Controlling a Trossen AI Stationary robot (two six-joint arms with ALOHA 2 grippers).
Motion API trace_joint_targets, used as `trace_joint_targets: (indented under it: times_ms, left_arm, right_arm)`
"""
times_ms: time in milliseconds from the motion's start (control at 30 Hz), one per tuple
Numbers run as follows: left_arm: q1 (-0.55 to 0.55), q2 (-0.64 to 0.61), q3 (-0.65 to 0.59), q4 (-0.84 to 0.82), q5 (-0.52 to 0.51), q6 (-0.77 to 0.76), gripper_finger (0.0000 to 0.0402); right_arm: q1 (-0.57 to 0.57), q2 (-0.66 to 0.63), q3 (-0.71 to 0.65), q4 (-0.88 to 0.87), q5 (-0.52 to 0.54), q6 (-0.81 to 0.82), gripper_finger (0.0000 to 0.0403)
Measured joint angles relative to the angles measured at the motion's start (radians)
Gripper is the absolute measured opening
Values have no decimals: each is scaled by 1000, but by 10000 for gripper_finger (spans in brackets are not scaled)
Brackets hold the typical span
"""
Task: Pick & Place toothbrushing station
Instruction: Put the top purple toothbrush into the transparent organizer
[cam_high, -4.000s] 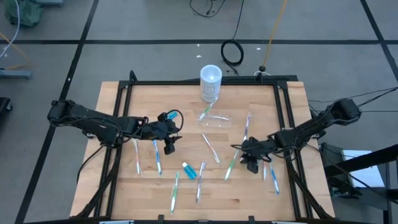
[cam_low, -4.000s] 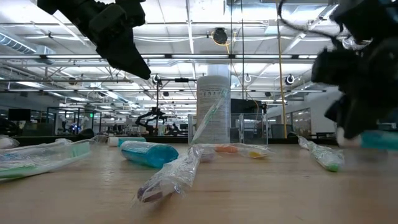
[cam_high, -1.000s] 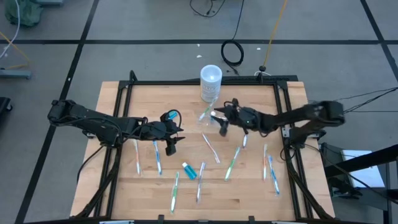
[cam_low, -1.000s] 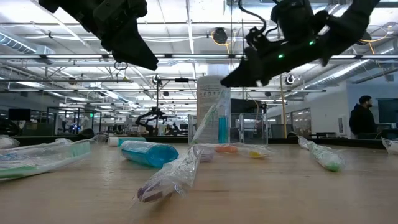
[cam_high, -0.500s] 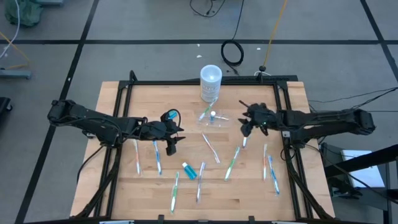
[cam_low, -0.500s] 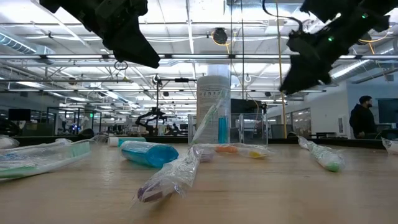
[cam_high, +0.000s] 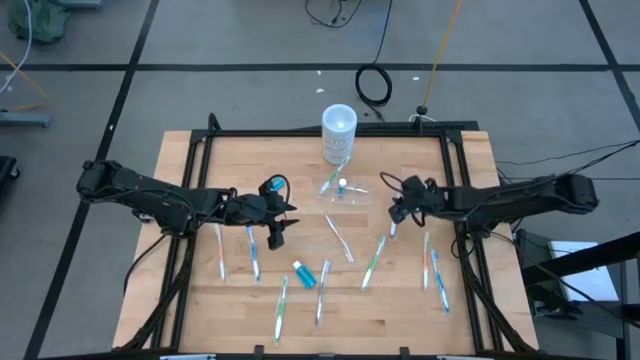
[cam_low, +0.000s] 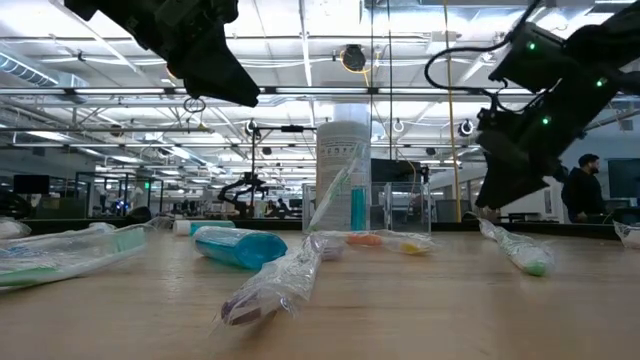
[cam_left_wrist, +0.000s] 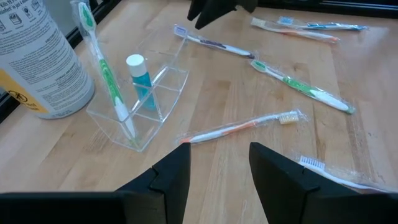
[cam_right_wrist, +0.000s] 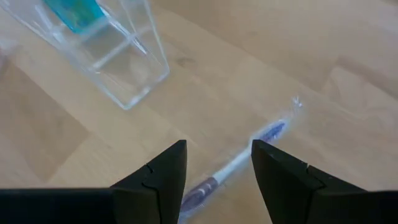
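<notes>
1. We take the clear container (cam_high: 343, 191) as our landmark: it sits on the wooden table (cam_high: 190, 160), just in front of the white cylinder (cam_high: 338, 133). A green toothbrush (cam_left_wrist: 106, 78) and a blue white-capped tube (cam_left_wrist: 139, 81) stand in it.
2. To its right, the right gripper (cam_high: 397, 210) hangs low over a wrapped blue-ended toothbrush (cam_right_wrist: 239, 162), fingers apart and empty.
3. Well to its left, the left gripper (cam_high: 272, 232) hovers with its fingers spread, holding nothing.
4. Loose wrapped toothbrushes lie scattered in front of the container, among them an orange-handled one (cam_left_wrist: 239, 127) and a green one (cam_left_wrist: 301, 86); another blue tube (cam_high: 304, 275) lies farther forward.
5. The left wrist view shows the container's dividers and the cylinder's printed label; the high view does not.
6. Only the low view shows a person (cam_low: 583, 192) standing in the room behind.
</notes>
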Motion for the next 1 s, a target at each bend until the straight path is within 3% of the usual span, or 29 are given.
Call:
trace_joint_targets:
  times_ms: [533, 733, 867, 1000]
  left_arm:
    - [0, 0, 0, 0, -2, 0, 170]
    - [0, 0, 0, 0, -2, 0, 170]
    - [0, 0, 0, 0, -2, 0, 170]
    - [0, 0, 0, -1, -2, 0, 170]
  right_arm:
    - [-43, 51, -98, 4, 55, 129, 173]
    - [-59, 50, -182, 158, 73, 119, 169]
    - [-59, 49, -229, 238, 83, 97, 139]
    - [-60, 49, -245, 243, 91, 97, 82]
